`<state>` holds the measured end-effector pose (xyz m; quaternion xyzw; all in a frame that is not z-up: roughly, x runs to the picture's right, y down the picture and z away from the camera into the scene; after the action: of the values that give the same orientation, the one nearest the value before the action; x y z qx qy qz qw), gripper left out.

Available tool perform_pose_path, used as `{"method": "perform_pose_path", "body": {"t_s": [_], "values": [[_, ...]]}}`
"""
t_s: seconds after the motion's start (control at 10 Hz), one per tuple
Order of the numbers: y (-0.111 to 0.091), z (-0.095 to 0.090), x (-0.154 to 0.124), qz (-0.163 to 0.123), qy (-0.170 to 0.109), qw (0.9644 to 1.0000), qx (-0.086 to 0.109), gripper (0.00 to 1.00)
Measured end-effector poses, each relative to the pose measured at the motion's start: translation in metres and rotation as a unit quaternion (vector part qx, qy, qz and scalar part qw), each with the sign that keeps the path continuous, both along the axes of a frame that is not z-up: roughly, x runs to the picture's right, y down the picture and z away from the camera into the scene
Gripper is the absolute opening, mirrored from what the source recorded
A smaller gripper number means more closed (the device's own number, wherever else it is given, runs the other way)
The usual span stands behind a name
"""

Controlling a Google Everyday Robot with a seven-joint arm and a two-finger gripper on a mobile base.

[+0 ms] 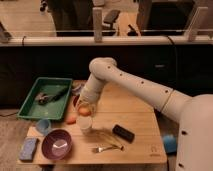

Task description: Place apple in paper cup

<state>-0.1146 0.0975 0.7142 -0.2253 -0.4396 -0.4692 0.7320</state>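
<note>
My gripper (85, 106) hangs from the white arm over the left-middle of the wooden table. It is shut on the apple (84, 110), a small round yellow-orange fruit. The apple is held directly above the paper cup (86, 124), a small whitish cup standing upright on the table. The apple sits close over the cup's mouth; I cannot tell whether it touches the rim. The cup's top edge is partly hidden by the apple and gripper.
An orange-red item (71, 120) lies just left of the cup. A green tray (31, 104) is at back left. Along the front are a light-blue cup (43, 126), purple bowl (56, 144), blue sponge (28, 148), fork (103, 148) and black block (123, 133).
</note>
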Motion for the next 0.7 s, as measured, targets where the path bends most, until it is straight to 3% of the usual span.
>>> {"method": "perform_pose_path", "body": {"t_s": [0.1,0.5,0.7], "values": [[0.0001,0.0006,-0.0015,0.001,-0.002,1.0,-0.002,0.28],[0.0016,-0.0001,-0.0015,0.003,-0.002,1.0,-0.004,0.66],[0.0026,-0.0015,0.0002,0.005,0.0,1.0,-0.006,0.8]]}}
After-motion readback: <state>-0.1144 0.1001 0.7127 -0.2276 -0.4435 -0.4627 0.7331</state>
